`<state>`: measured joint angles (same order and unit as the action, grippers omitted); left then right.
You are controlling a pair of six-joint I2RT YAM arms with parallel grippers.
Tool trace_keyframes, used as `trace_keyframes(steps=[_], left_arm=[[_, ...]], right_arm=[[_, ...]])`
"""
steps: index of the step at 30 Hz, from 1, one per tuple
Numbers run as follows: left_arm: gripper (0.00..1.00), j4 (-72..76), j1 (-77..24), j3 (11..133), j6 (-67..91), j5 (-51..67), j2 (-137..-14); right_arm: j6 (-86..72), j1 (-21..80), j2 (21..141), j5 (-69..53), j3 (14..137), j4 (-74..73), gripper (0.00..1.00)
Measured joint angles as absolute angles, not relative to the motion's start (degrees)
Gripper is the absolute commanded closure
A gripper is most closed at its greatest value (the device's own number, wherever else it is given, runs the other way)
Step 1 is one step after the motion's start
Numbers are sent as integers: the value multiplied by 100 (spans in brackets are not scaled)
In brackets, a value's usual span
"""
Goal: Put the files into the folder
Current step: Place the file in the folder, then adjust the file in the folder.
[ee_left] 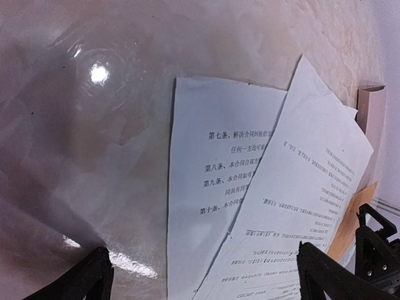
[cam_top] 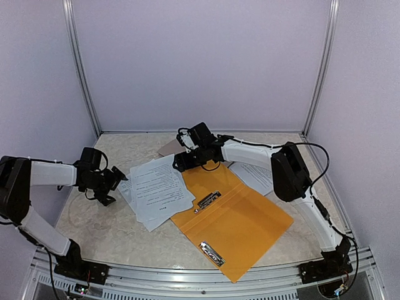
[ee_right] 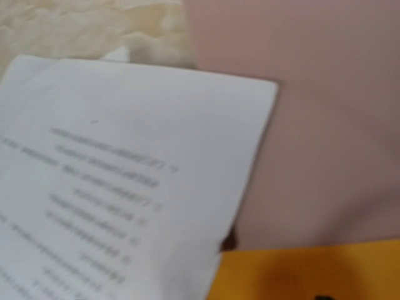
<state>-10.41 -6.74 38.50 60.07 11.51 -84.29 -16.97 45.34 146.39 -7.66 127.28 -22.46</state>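
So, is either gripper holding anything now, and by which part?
The left gripper is open and holds nothing. The right gripper hangs over the far edge of the files; it is not gripping them.

Chinese clause headings 第七条, 第八条, 第九条 on files (ee_left: pixel 209 125)

A glossy, cream marble-patterned surface (cam_top: pixel 103 228) fills the enclosure, and the left wrist view shows a bright spot of glare (ee_left: pixel 98 73) on it. A stiff grey-brown board (cam_top: pixel 166 149) lies flat toward the back. Pale lilac walls (cam_top: pixel 200 62) rise behind, met by aluminium corner posts (cam_top: pixel 81 69). A metal rail (cam_top: pixel 187 273) edges the near side.
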Motion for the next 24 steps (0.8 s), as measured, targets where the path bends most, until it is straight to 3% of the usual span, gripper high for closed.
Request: trace_keyframes(steps=[24], left_arm=[[1,-215,-1072,5105,5498,1463,-9953]], right_arm=[[-1981,4541,15052,-1717,12807,-1590,29]])
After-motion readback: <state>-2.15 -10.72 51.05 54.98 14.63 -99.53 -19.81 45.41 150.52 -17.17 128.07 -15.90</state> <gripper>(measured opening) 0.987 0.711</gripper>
